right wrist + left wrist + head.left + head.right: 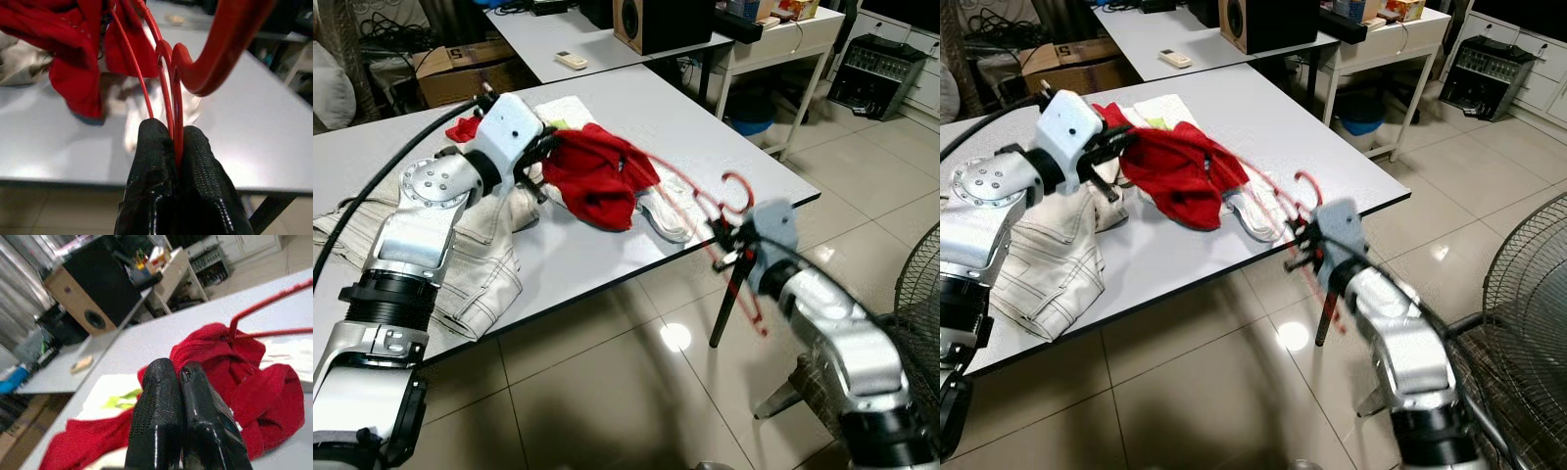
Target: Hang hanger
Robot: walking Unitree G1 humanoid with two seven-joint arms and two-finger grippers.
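Where right gripper [732,245] pinches hanger [168,83] wire tight, just off table [724,147] edge, hook curls up beside fingers. Long axis runs from gripper up-left across tabletop into red garment [597,176]. Far end: left gripper [183,426], fingers pressed together, at garment; hold unclear. Right arm nearer hook.

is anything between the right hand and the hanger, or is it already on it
Nothing stands between them: the right hand is already shut on the red hanger beside the table edge. The hanger's far end is tangled in the red garment.
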